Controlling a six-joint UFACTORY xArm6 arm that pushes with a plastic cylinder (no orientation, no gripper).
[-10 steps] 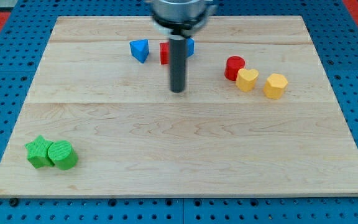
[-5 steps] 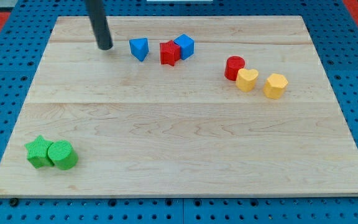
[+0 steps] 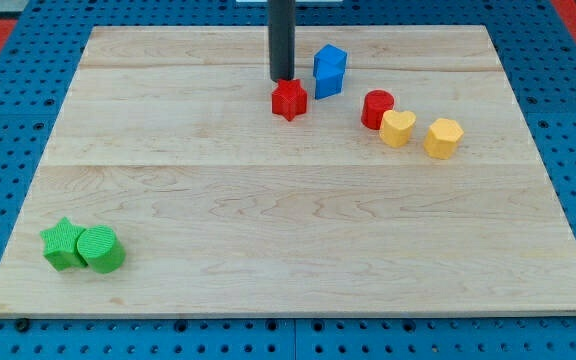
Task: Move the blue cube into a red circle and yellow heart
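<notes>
My tip (image 3: 282, 79) stands on the table (image 3: 268, 250) near the view's top, touching the top of the red star block (image 3: 289, 99); this tool is a plain rod and holds nothing. The blue cube (image 3: 329, 70) is just to the right of it. Further right are the red circle (image 3: 376, 108) and the yellow heart (image 3: 397, 128), touching, then a second yellow block (image 3: 443, 137). Two green blocks (image 3: 83, 246) lie at the bottom left.

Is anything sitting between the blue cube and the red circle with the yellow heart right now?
Yes. The blue cube has the blue triangle between it and the red circle and yellow heart toward the view's right. My tip is left of the cube, just above the red star.
</notes>
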